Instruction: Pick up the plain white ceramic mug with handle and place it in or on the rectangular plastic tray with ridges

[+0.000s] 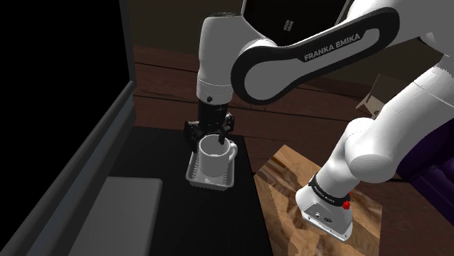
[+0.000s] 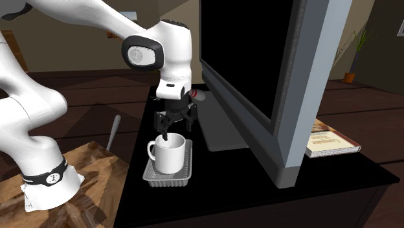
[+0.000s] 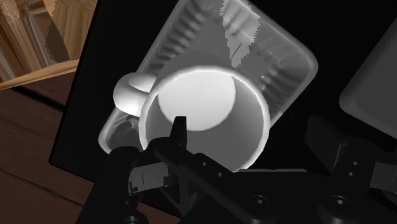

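Sitting upright, the plain white round mug with a handle (image 2: 169, 155) is resting inside the pale grey ridged rectangular tray (image 2: 168, 182), right under the all-black two-finger gripper (image 2: 173, 129), whose fingers (image 3: 180, 130) are standing spread apart, one dipping inside the rim, gripping nothing.

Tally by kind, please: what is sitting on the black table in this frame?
White mug: 1
Ridged tray: 1
Large screen: 1
Book: 1
Bowling pin: 1
Total: 5
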Motion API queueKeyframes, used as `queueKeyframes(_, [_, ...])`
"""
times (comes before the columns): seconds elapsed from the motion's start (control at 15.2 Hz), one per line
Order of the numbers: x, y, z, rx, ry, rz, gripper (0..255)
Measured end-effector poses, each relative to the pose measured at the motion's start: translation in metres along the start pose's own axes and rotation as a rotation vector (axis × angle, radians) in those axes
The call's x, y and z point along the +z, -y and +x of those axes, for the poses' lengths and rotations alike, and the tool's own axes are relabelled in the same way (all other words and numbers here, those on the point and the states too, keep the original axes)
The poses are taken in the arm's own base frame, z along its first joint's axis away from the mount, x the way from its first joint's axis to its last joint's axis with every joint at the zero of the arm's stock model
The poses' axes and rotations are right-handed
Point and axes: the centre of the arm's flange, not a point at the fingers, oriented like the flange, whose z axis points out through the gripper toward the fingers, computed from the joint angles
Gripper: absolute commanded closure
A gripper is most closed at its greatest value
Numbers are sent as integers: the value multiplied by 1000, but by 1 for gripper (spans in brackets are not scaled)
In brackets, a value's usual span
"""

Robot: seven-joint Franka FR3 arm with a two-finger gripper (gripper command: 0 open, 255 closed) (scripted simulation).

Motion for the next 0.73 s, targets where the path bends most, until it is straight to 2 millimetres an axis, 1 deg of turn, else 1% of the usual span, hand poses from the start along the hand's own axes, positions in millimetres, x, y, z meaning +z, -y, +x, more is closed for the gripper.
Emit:
queueKeyframes(0.07, [-5, 1, -1, 0, 0, 0, 0])
queueKeyframes(0.13, [-15, 1, -2, 0, -1, 1, 0])
queueKeyframes(0.26, [-41, 3, -2, 0, -1, 1, 0])
queueKeyframes(0.33, [-46, 2, -1, 0, -1, 1, 0])
queueKeyframes(0.73, [-50, 0, 0, 0, 0, 0, 0])
